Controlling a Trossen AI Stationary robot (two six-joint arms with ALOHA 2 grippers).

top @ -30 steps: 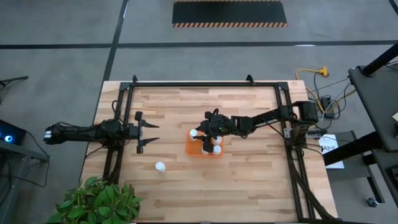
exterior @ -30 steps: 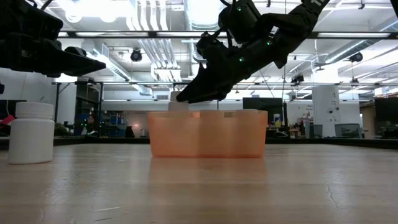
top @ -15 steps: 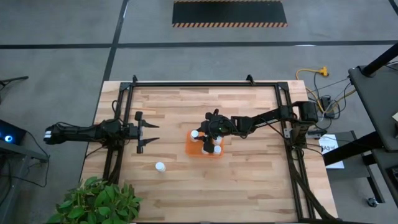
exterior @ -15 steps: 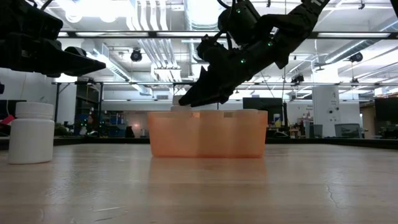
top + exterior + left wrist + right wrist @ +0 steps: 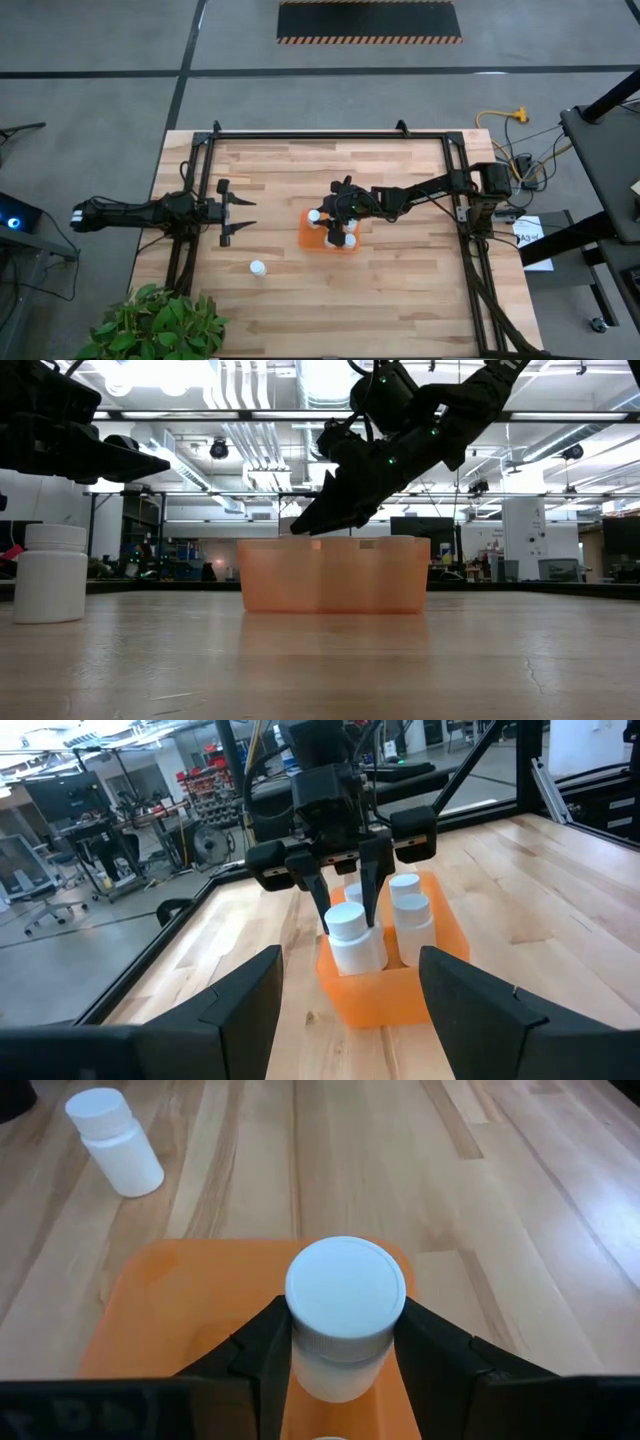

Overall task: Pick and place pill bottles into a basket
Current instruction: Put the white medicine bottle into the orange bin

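**Right gripper sets a bottle into the orange basket**

The right gripper (image 5: 340,1342) hangs over the basket (image 5: 305,238) at the middle of the desk (image 5: 400,290), its fingers closed on a pill bottle (image 5: 344,1315) just under the cap. It holds the bottle upright, probably so that it drops cleanly into a free slot at the basket's left end. From the left wrist view, the held bottle sits low inside the basket's rim, with at least two more white bottles (image 5: 410,910) standing upright behind it; how many are in there altogether is hard to tell. One loose bottle (image 5: 258,268) stands on the desk, well left of the basket and nearer. The left gripper (image 5: 245,212) waits at the left, fingers spread wide and empty.
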